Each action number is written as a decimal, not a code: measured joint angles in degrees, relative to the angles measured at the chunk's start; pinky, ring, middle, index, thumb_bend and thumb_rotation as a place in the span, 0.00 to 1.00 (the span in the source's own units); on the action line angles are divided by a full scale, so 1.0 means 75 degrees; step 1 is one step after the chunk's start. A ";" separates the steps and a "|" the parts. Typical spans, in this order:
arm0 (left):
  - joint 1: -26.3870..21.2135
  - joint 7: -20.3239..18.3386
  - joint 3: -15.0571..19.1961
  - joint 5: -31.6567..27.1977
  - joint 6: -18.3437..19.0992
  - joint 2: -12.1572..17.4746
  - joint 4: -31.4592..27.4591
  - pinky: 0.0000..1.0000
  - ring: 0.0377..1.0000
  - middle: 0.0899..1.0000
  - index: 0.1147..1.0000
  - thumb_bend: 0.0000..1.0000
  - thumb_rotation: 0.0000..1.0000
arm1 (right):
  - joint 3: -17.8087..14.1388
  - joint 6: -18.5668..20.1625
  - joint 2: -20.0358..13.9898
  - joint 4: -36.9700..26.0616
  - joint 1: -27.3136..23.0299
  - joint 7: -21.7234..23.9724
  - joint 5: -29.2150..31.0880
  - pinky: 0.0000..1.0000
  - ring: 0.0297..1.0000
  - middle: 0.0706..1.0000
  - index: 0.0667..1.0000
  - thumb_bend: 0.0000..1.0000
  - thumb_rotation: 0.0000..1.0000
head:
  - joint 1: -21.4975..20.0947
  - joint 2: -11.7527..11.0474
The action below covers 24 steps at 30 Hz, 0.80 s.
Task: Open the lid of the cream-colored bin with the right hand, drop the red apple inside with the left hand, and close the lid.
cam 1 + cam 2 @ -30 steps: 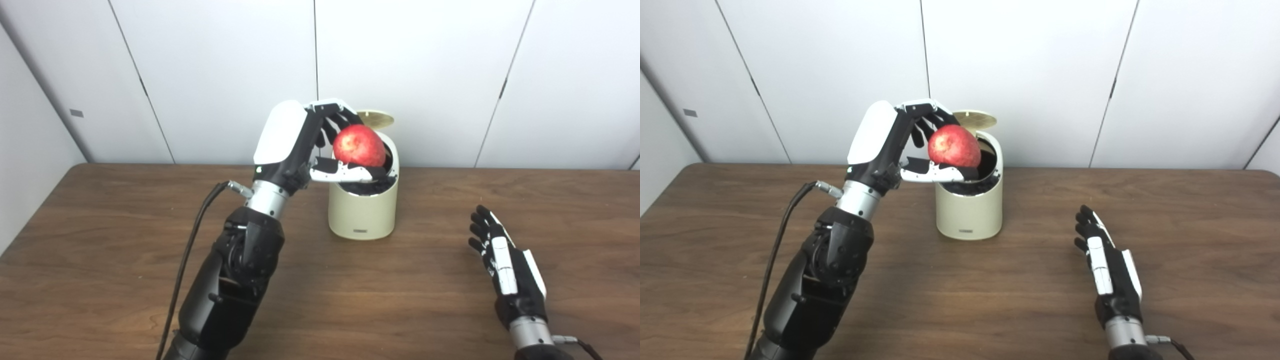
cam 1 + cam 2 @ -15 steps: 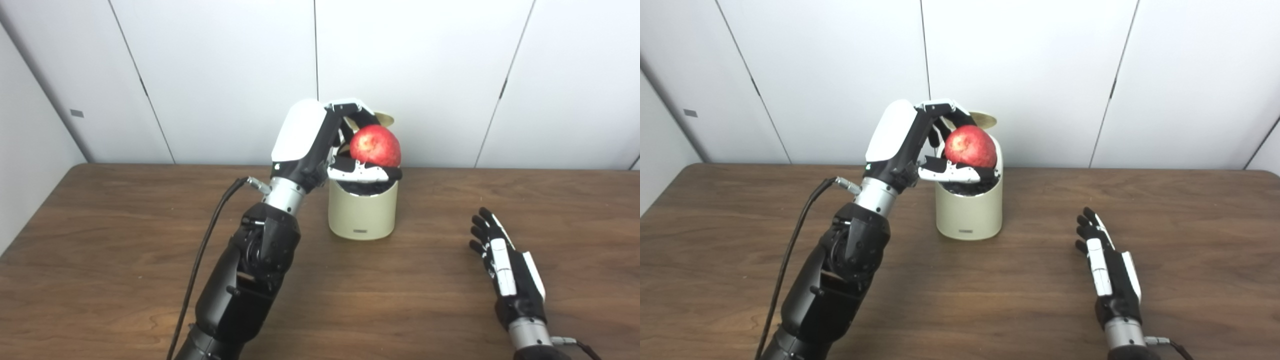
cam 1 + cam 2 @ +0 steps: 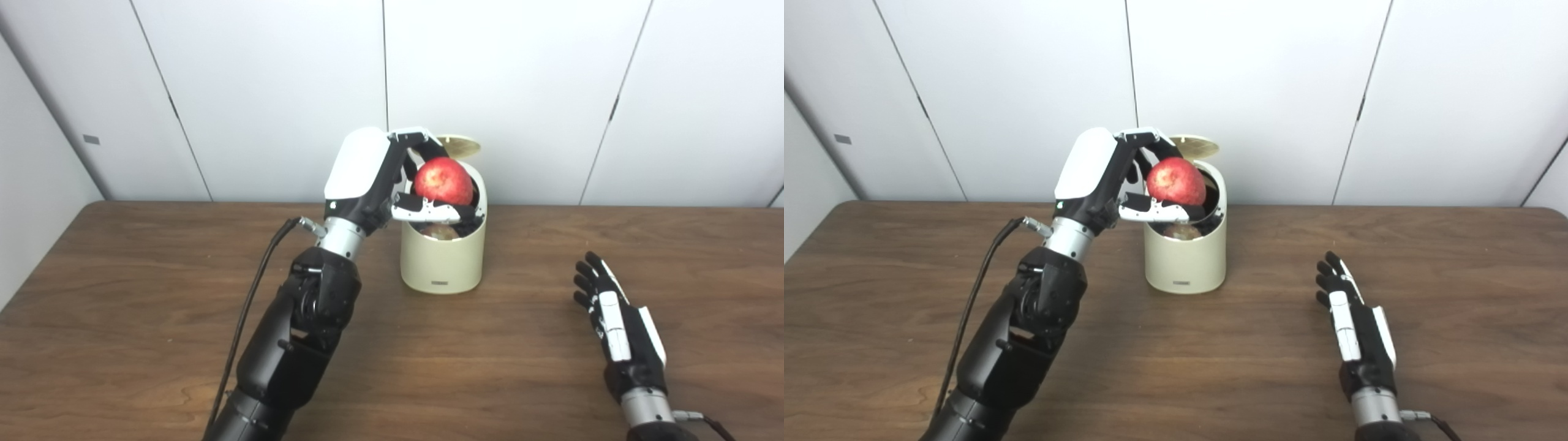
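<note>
My left hand (image 3: 383,177) is shut on the red apple (image 3: 443,180) and holds it just above the open mouth of the cream-colored bin (image 3: 441,266). The thumb lies under the apple, across the bin's rim. The bin's round lid (image 3: 460,146) stands open at the back. A dull reddish round shape (image 3: 438,231) shows inside the dark bin below the apple; I cannot tell what it is. My right hand (image 3: 615,318) is held open and empty above the table, to the right of the bin and nearer to me.
The bin stands near the far edge of the brown wooden table (image 3: 122,275), close to the white panelled wall (image 3: 275,92). A black cable (image 3: 251,300) runs along my left forearm.
My left hand moved right with the apple over the bin, then slightly back left and down toward the opening. A reddish shape now shows inside the bin. The right hand has stayed put.
</note>
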 measured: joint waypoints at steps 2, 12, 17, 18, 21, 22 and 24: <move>-0.0104 0.0029 -0.0030 0.0067 0.0006 0.0000 0.0205 0.31 0.38 0.49 0.45 0.47 0.00 | 0.0005 -0.0003 0.0000 -0.0003 0.0003 -0.0007 -0.0036 0.90 0.92 0.91 0.95 0.54 0.98 | 0.0000 0.0000; -0.0677 0.0199 -0.0177 0.0227 0.0033 -0.0284 0.0893 0.32 0.38 0.47 0.45 0.47 0.00 | 0.0007 -0.0019 -0.0011 -0.0008 0.0009 -0.0004 -0.0067 0.90 0.92 0.92 0.95 0.52 0.98 | 0.0070 0.0012; -0.0730 0.0320 -0.0283 0.0258 0.0031 -0.0327 0.1291 0.33 0.38 0.47 0.45 0.47 0.00 | 0.0008 -0.0019 -0.0011 -0.0031 0.0012 -0.0005 -0.0049 0.90 0.92 0.91 0.95 0.52 0.98 | 0.0070 0.0035; -0.0738 0.0350 -0.0316 0.0265 0.0029 -0.0327 0.1350 0.33 0.38 0.47 0.45 0.47 0.00 | 0.0008 -0.0019 -0.0010 -0.0031 0.0012 -0.0004 -0.0044 0.90 0.92 0.91 0.95 0.52 0.97 | 0.0070 0.0035; -0.0761 0.0400 -0.0386 0.0324 0.0027 -0.0316 0.1472 0.33 0.38 0.48 0.45 0.47 0.00 | 0.0006 -0.0019 -0.0009 -0.0029 0.0013 -0.0006 -0.0025 0.90 0.92 0.91 0.95 0.51 0.97 | 0.0082 0.0035; -0.0766 0.0414 -0.0407 0.0354 0.0027 -0.0314 0.1475 0.33 0.37 0.48 0.45 0.47 0.00 | 0.0003 -0.0019 -0.0011 -0.0027 0.0013 -0.0008 -0.0024 0.90 0.92 0.91 0.95 0.51 0.97 | 0.0082 0.0035; -0.0780 0.0445 -0.0451 0.0376 0.0026 -0.0297 0.1500 0.35 0.37 0.47 0.45 0.47 0.00 | 0.0006 -0.0019 -0.0009 -0.0030 0.0010 -0.0008 -0.0023 0.90 0.92 0.91 0.95 0.51 0.98 | 0.0082 0.0035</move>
